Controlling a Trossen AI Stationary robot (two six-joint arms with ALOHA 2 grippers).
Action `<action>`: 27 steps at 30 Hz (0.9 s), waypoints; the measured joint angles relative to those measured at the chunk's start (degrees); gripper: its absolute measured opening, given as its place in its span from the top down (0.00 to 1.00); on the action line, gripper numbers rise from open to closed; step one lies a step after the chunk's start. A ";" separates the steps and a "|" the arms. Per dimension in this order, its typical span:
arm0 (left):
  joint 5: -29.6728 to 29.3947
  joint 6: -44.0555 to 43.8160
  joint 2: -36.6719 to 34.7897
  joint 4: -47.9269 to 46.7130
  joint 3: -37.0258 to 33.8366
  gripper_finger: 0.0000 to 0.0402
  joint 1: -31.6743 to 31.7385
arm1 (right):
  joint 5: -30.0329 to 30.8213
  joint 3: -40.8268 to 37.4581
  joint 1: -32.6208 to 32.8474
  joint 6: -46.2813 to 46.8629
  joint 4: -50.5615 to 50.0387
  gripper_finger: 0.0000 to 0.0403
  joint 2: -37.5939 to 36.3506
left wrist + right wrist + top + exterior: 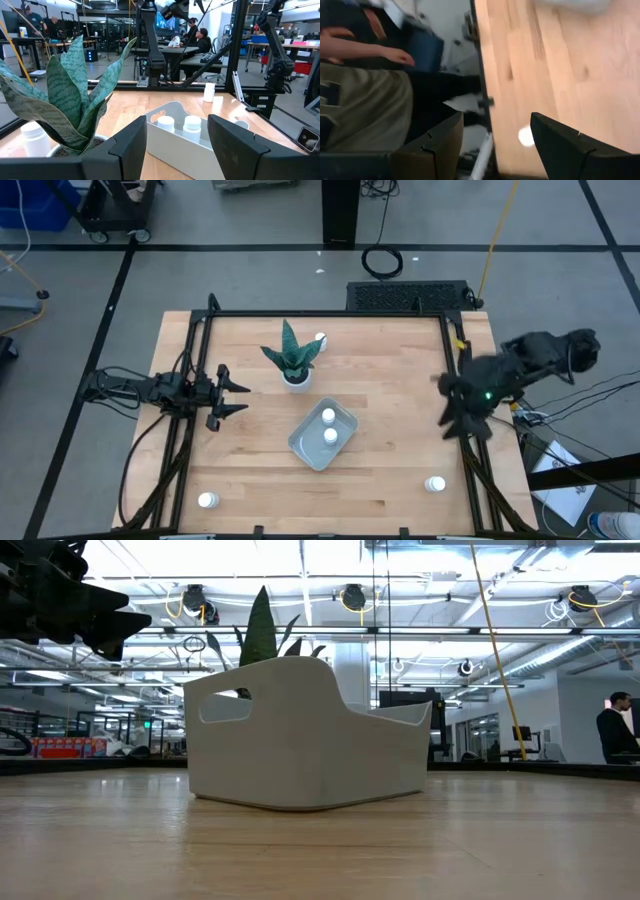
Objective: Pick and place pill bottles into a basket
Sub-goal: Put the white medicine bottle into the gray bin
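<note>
The pale basket [322, 442] lies at the table's middle and holds two white pill bottles [328, 417] [330, 436], which also show in the left wrist view [191, 124]. One bottle [321, 338] stands behind the potted plant [295, 360]. One bottle [207, 500] stands at the near left and one [434, 484] at the near right. My left gripper [238, 395] is open and empty at the table's left side, pointing at the basket. My right gripper [452, 412] is open and empty above the table's right edge. The near-right bottle shows blurred beyond its fingers [525, 136].
The potted plant in its white pot stands just beyond the basket's far left. A black frame [330, 313] runs around the table. A person's arm [365, 50] shows past the table's edge in the right wrist view. Bare wood lies between the basket and the near edge.
</note>
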 joint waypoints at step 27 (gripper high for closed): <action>0.02 -0.02 0.00 0.00 0.00 0.47 0.00 | 17.19 -5.14 26.17 20.12 3.60 0.44 23.06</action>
